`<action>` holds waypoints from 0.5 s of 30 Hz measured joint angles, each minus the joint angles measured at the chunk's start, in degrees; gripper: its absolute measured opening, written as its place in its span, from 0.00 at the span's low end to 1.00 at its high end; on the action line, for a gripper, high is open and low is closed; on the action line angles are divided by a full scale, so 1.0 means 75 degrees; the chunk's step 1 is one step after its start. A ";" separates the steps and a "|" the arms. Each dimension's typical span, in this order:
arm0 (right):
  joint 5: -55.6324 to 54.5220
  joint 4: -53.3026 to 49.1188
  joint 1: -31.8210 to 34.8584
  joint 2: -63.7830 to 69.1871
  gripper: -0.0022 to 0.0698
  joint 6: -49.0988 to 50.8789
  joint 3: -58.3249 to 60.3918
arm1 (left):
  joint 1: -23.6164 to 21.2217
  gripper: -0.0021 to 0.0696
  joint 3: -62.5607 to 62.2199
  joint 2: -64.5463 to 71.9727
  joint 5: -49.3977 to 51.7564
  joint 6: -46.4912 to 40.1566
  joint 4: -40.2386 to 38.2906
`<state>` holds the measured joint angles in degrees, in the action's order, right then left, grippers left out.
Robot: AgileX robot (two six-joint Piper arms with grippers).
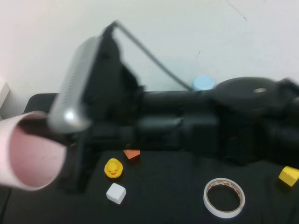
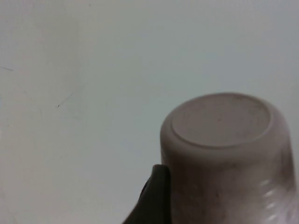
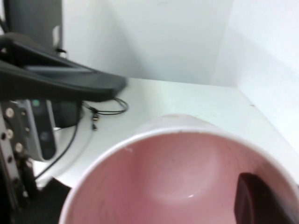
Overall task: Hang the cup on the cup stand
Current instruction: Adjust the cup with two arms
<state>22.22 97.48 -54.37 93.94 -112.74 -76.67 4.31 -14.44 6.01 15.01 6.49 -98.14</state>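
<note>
Small pale pink plastic tumbler, the cup (image 1: 27, 150), is up in the air at the far left of the high view, lying on its side with the mouth towards the camera, well off the black table top (image 1: 168, 205). Right gripper (image 3: 280, 191) is reached right across the table and pinched shut on the cup wall, one black finger (image 3: 261, 200) inside the rim. Left gripper (image 2: 224, 200) sits at the cup's base end with jaws spread wide and not gripping; one finger (image 2: 156, 196) is right against the side, contact or hairline gap, can't tell. Risk 1: thin single-wall pinch on smooth tapered plastic, so any knock from the left finger as it clears could twist the cup or pop it out. Risk 2: the cup is at or past the table's left edge, so a drop likely ends on the floor. Risk 3: the right arm blocks most of the overhead view. Only a light blue round plastic shape (image 1: 203, 83) shows above it, possibly the cup stand, too hidden to say, so peg alignment would be near blind. Room: left arm should back straight off along the cup axis, where only bare wall shows in its wrist view. Front of the table is cluttered: yellow rubber duck (image 1: 113, 168), white cube (image 1: 116, 192), orange block (image 1: 132, 154), white tape roll (image 1: 224, 198), yellow block (image 1: 288, 175). Keep the carry high over those.
</note>
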 joint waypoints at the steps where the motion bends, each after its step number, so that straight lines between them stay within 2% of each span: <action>1: 0.0000 0.0000 -0.0092 0.0138 0.06 0.0000 -0.0118 | 0.0000 0.99 0.0000 0.0000 0.0000 0.0000 0.0000; 12: -0.0019 0.0154 -0.0654 0.0810 0.05 -0.0032 -0.0575 | 0.0000 0.99 0.0016 0.0005 -0.0434 -0.0031 0.0014; 15: 0.0034 0.0171 -0.0654 0.0850 0.05 -0.0032 -0.0588 | 0.0000 0.94 0.0045 0.0018 -0.0451 -0.0031 0.0014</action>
<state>22.47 98.76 -59.27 100.31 -112.98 -81.08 4.31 -14.10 6.14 11.62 6.26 -98.03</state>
